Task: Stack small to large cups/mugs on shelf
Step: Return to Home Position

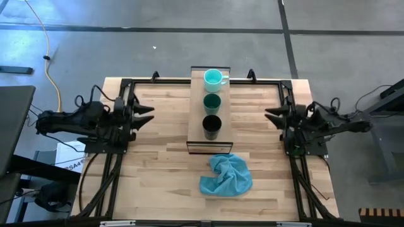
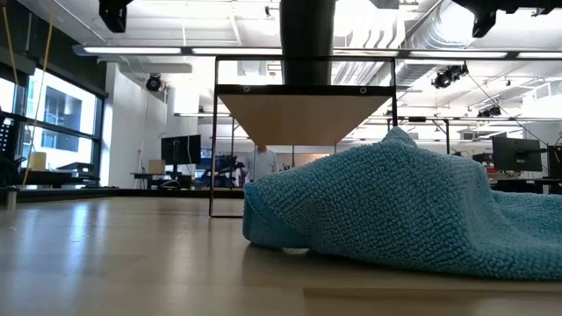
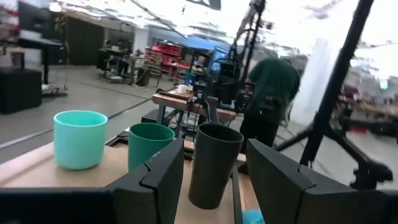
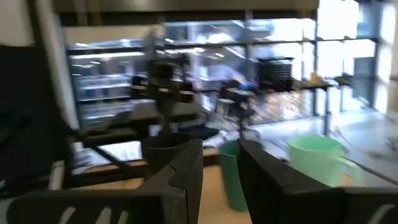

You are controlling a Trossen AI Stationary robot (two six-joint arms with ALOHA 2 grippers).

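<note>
Now turquoise mug (image 1: 213,78), green cup (image 1: 212,101) & black cup (image 1: 211,126) stood in a row on shelf (image 1: 197,113), frame centre; blue cloth (image 1: 226,176) lay just below. Left gripper (image 1: 149,116) mid-left, right gripper (image 1: 270,117) mid-right, both w/ fingers spread.

The table (image 1: 158,145) is lit evenly and brightly from above; only short, faint shadows are cast by the cups (image 1: 212,101). In the low view, glare is thrown by ceiling strip lights (image 2: 158,50), and daylight is admitted through windows (image 2: 57,114).
</note>
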